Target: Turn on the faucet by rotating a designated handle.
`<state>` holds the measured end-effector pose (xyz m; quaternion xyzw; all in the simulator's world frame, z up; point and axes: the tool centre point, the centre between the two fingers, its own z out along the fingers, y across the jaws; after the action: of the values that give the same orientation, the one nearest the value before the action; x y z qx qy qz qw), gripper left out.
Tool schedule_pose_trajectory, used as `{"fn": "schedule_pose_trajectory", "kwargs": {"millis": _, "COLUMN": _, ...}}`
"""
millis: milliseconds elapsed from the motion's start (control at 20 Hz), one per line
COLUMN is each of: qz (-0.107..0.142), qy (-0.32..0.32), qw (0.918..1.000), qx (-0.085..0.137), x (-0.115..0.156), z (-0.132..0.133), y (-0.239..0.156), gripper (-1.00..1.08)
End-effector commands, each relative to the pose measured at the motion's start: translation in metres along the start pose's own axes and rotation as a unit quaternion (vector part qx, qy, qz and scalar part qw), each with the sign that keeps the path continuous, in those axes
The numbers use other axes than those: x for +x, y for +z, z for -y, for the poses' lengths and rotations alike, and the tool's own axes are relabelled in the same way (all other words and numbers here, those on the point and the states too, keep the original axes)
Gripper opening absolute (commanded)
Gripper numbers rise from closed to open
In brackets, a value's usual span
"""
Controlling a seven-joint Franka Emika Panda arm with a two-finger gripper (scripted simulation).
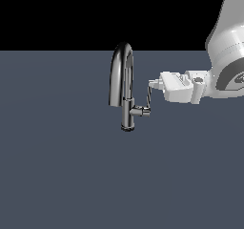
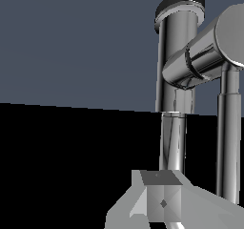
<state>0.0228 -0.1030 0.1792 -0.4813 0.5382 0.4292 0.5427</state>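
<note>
The faucet [image 1: 126,109] stands mid-scene in the exterior view, a chrome tap with a tall arched spout and a dark base ring. A short stub sticks out toward the exterior view's right, and the handle [image 1: 148,97], a thin chrome lever, rises from it. My gripper [image 1: 153,84] reaches in level from the right, its fingertips at the lever's upper end and seemingly touching it. In the wrist view the gripper [image 2: 162,200] looks shut with nothing between the fingers. The handle [image 2: 228,137] runs alongside it, not inside it, and the faucet [image 2: 177,56] body stands behind.
A flat grey-blue floor [image 1: 62,166] lies all around the tap, under a black background. The white arm [image 1: 224,46] enters from the exterior view's upper right.
</note>
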Motion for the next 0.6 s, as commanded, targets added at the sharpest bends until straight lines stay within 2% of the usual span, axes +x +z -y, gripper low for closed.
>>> {"fn": "schedule_pose_trajectory", "kwargs": {"millis": 0, "qz": 0.010, "qy": 0.013, "qw": 0.9998, "qx": 0.014, "x": 0.0089, "z": -0.0009, "y": 0.0015, "gripper": -1.00}}
{"fn": "schedule_pose_trajectory", "kwargs": {"millis": 250, "qz": 0.020, "qy": 0.025, "qw": 0.9992, "qx": 0.026, "x": 0.0175, "z": -0.0024, "y": 0.0035, "gripper": -1.00}}
{"fn": "schedule_pose_trajectory", "kwargs": {"millis": 550, "qz": 0.020, "qy": 0.024, "qw": 0.9992, "qx": 0.026, "x": 0.0174, "z": -0.0024, "y": 0.0040, "gripper": -1.00}}
